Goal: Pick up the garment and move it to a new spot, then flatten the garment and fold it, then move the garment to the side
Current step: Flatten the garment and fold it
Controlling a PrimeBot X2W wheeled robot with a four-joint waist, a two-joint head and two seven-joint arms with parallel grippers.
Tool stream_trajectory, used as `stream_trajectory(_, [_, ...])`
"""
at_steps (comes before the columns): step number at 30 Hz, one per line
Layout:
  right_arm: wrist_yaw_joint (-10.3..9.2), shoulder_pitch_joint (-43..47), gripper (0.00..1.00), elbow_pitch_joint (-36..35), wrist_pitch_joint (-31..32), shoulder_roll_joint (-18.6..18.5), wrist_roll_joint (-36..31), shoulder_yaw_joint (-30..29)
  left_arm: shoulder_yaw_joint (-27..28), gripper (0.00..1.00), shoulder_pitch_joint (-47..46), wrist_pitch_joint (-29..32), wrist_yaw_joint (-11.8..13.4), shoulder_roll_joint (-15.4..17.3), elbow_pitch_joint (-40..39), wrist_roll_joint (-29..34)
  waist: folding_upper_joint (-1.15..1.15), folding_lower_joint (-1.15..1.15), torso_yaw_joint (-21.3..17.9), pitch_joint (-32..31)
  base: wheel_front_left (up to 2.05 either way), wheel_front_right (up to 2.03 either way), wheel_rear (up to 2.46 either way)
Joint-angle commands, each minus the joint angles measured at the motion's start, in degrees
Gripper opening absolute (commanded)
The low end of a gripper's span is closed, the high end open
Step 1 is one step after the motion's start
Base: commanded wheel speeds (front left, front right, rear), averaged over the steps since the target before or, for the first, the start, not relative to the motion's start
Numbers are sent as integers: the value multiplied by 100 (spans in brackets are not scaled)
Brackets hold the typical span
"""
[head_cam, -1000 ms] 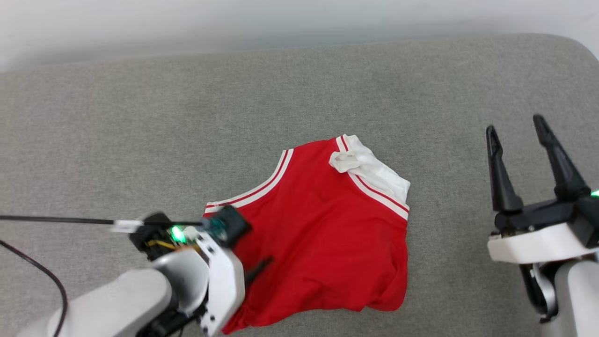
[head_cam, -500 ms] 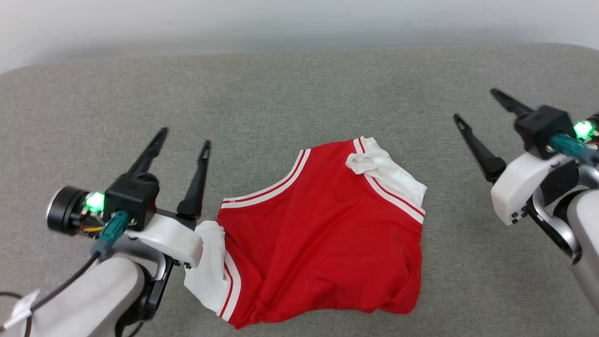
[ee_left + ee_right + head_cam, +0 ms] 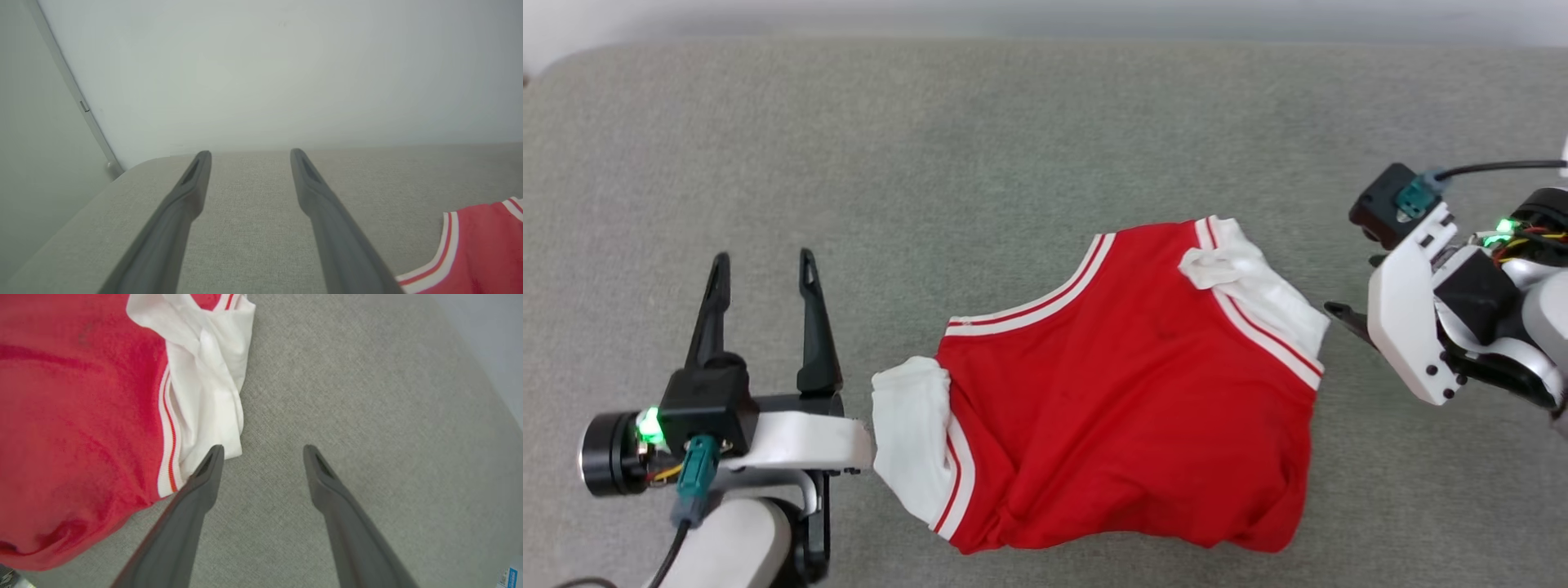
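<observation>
Between the two pincers, the garment (image 3: 1127,408) is lying crumpled on the grey fabric surface (image 3: 1013,163), plain red side up. Left pincer (image 3: 763,263) is hovering spread wide and holding nothing, with one white sleeve (image 3: 911,441) just right of its wrist. Right pincer (image 3: 263,451) is also gaping and empty, one fingertip at the other sleeve (image 3: 204,375) corner; I can't tell if they touch.

The red jersey T-shirt (image 3: 1127,392) lies before me on the grey fabric surface (image 3: 931,163), plain red side up, striped neckline turned away, lower edge rumpled and tucked under. Its 2 white sleeves are bunched at either side.
</observation>
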Motion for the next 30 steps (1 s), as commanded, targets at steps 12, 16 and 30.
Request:
stream_trajectory(12, [-4, 31, 100, 1552, -209, 762, 450, 1064, 1242, 100, 723, -27, -967, -1136, 335, 875, 0, 0, 275, 418, 0, 0, 0])
stream_trajectory(16, [-3, -52, 0, 1708, -729, 828, 571, 1263, 1538, 100, 822, -27, -1248, -1364, 463, 1112, 0, 0, 173, 348, 0, 0, 0])
stream_trajectory(30, [-8, 288, 0, 1142, -2635, -254, 1034, 446, 2168, 100, 1344, -27, -1792, -1855, 663, 1608, 0, 0, -394, -324, 0, 0, 0])
